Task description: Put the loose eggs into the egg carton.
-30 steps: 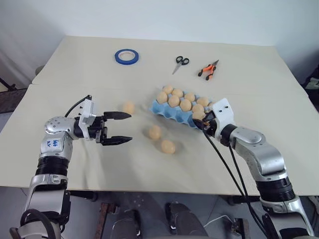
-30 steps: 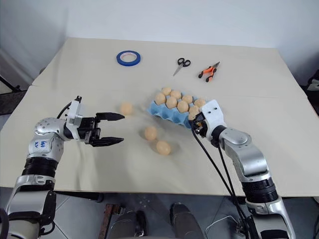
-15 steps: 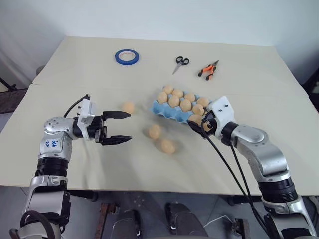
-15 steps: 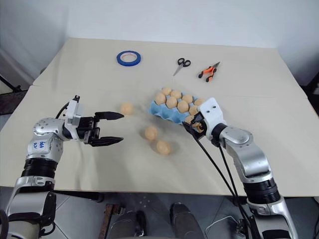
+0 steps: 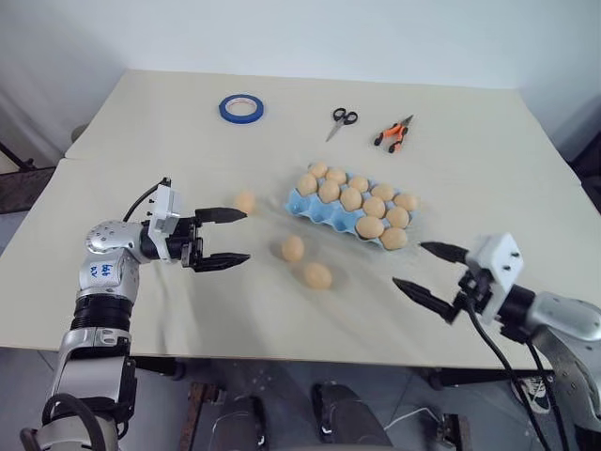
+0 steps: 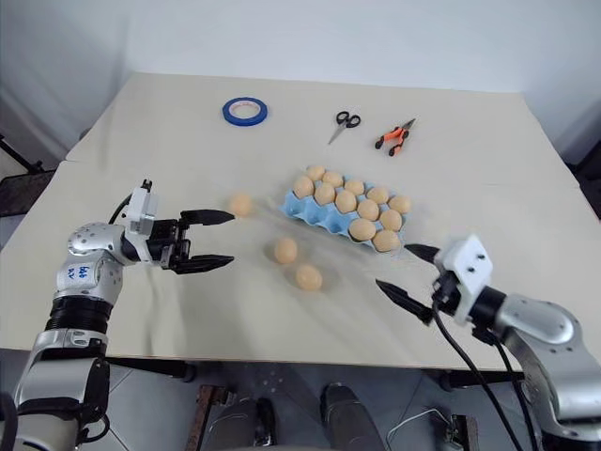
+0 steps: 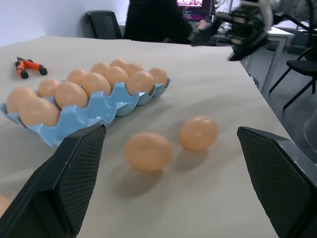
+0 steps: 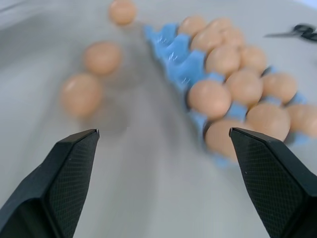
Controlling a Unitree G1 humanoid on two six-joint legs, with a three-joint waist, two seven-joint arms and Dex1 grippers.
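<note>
Three loose eggs lie on the table: one (image 5: pixel 245 202) just beyond my left gripper's far finger, and two (image 5: pixel 293 248) (image 5: pixel 317 275) in front of the egg carton. The light blue egg carton (image 5: pixel 297 201) sits mid-table with several eggs in its cups. My left gripper (image 5: pixel 246 235) is open, level and pointing right toward the loose eggs (image 7: pixel 147 150), nothing between its fingers. My right gripper (image 5: pixel 408 264) is open and empty, hanging in front of the carton's near right end (image 8: pixel 178 54), apart from it.
At the back of the table lie a blue tape roll (image 5: pixel 239 107), scissors (image 5: pixel 340 119) and orange-handled pliers (image 5: pixel 392 132). The table's front edge runs nearer to me than both grippers.
My right gripper let go of an egg at the carton's near right end, opened, and pulled back toward the table's front right. The left gripper stayed where it was.
</note>
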